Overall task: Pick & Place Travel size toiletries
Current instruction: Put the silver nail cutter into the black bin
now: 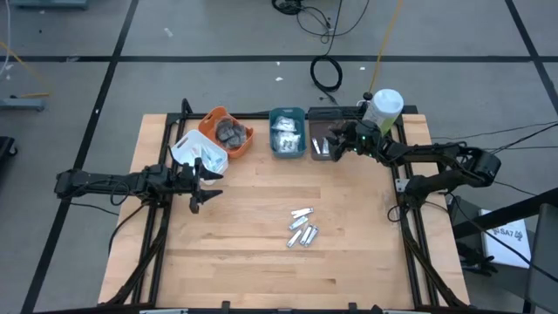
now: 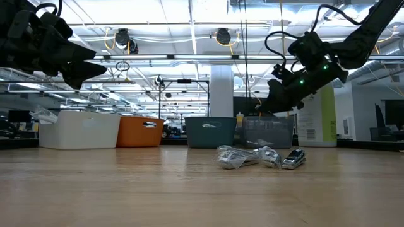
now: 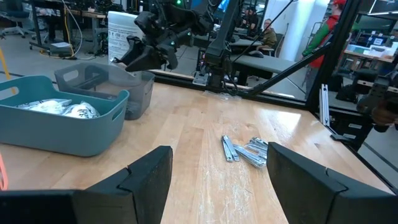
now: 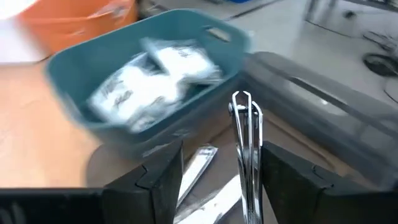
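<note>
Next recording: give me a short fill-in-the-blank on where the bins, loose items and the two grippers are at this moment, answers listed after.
1. The right gripper hangs over the ____ bin, fingers apart.
2. The white packets lie in the ____ bin.
3. The dark discs sit in the ____ bin.
4. The left gripper, open, holds ____, while silver items lie loose on the table.

Missing words: grey; teal; orange; nothing
</note>
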`<state>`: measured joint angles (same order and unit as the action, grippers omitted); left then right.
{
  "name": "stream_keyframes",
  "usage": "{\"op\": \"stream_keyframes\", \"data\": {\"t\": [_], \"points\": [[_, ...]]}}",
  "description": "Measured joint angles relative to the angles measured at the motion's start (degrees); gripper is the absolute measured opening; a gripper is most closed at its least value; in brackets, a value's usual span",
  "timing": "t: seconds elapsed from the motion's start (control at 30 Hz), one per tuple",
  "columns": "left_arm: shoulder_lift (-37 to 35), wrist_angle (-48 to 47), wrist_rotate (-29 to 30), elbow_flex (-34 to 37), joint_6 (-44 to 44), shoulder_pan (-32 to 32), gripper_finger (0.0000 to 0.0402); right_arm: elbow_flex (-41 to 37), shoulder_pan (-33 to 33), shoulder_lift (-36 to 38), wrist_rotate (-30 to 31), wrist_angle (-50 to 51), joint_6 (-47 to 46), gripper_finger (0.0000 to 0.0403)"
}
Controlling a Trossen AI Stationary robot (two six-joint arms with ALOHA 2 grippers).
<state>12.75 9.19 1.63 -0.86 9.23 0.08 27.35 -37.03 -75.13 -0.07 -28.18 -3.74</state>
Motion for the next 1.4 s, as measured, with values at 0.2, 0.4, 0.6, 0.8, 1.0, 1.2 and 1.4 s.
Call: {"op": "stream_keyframes", "data": {"t": [0.2,0.4,0.6,0.8,1.0,1.2,1.4], "points": [[0.0,0.0,0.0,0.0,0.0,0.0,0.0255,0.0,0.1,0.0,1.8,-0.2,-0.2,0.0198],[0.0,0.0,0.0,0.0,0.0,0.0,0.0255,0.0,0.4,0.0,-0.9,0.4,1.3,0.0199],[0.0,0.1,0.0,0.0,0.0,0.0,0.0255,0.0,0.6,0.0,3.0,0.5,0.2,0.0190],[0.0,0.0,0.0,0.0,0.0,0.0,0.0255,0.0,1.3,0.0,-1.4,-0.6,-0.2,0.0190],[0.0,-0.1,0.0,0.0,0.0,0.0,0.0255,0.0,5.3,2.3,-12.6,-6.1,-0.1,0.0184],[0.0,0.0,0.0,0.0,0.0,0.0,0.0255,0.0,16.8,4.2,-19.7,-7.6,0.2,0.0181],[0.0,0.0,0.0,0.0,0.0,0.0,0.0255,0.0,34.5,0.9,-10.0,-0.8,6.3,0.0182]]}}
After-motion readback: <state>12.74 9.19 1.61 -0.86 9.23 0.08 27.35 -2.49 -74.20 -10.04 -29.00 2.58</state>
